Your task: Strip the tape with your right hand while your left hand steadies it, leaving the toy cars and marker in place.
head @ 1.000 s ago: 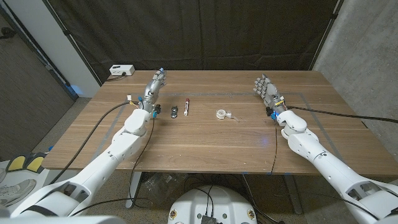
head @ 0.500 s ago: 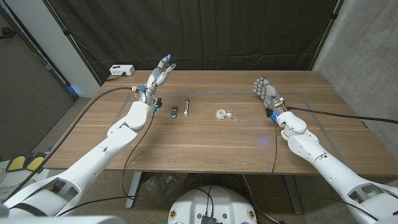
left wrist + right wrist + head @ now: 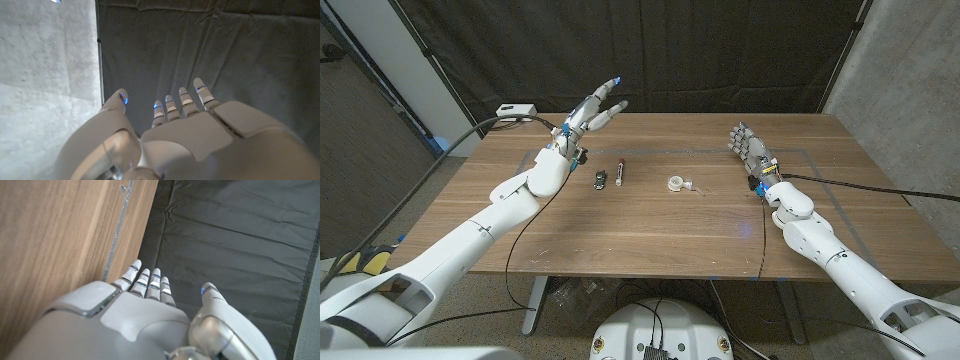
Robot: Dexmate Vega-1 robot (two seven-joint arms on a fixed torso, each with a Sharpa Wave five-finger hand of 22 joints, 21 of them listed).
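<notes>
Spanning most of the head view, the wooden table point(image 3: 650, 215) has faint tape lines on top; black curtain point(image 3: 650, 50) behind, grey wall point(image 3: 910, 70) at right. Tape roll point(image 3: 675, 183) is small, whitish, loose end trailing right, near table centre. Toy car point(image 3: 599, 179) & marker point(image 3: 619, 172) sit to its left. Left hand point(image 3: 590, 117) raised, fingers spread, empty. Right hand point(image 3: 748, 146) upright at table's right, open, empty.

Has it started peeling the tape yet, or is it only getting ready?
Only getting ready. Nothing looks done: the tape roll lies untouched mid-table. In hand: the left hand is raised, holding nothing; the right hand waits at the table's right side. Left: steadying and stripping the tape. The toy car and marker sit in place.
</notes>
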